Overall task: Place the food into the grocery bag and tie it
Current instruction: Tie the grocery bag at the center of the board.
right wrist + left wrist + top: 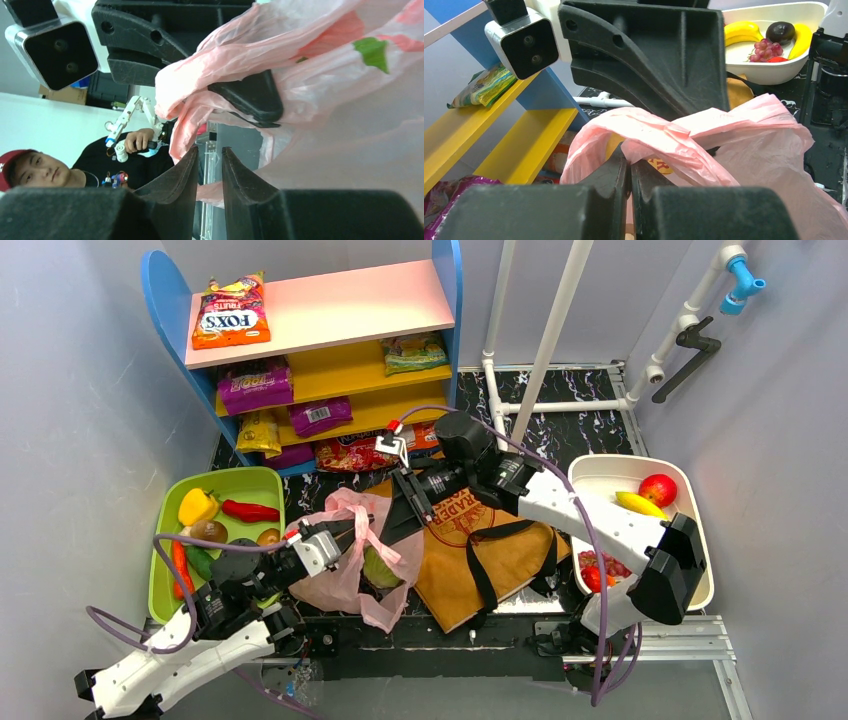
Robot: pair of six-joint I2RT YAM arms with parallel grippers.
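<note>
The pink grocery bag point(345, 575) lies slumped between the two arms, with a green-and-white vegetable point(378, 568) showing through its film. My left gripper point(350, 533) is shut on one pink loop handle point(659, 137); in the left wrist view the jaws point(630, 170) pinch the film. My right gripper point(412, 502) is at the bag's top, beside the left one. Its jaws point(210, 156) stand narrowly apart, with bag film point(325, 100) close ahead and a strip of pink low in the gap. More food lies outside the bag.
A green tray point(255, 480) at left holds peppers and other produce. At right, a white basin point(600, 472) holds an apple, banana and grapes point(766, 49). A brown cloth bag point(480, 555) lies flat under the right arm. The shelf point(330, 310) behind carries snack packets.
</note>
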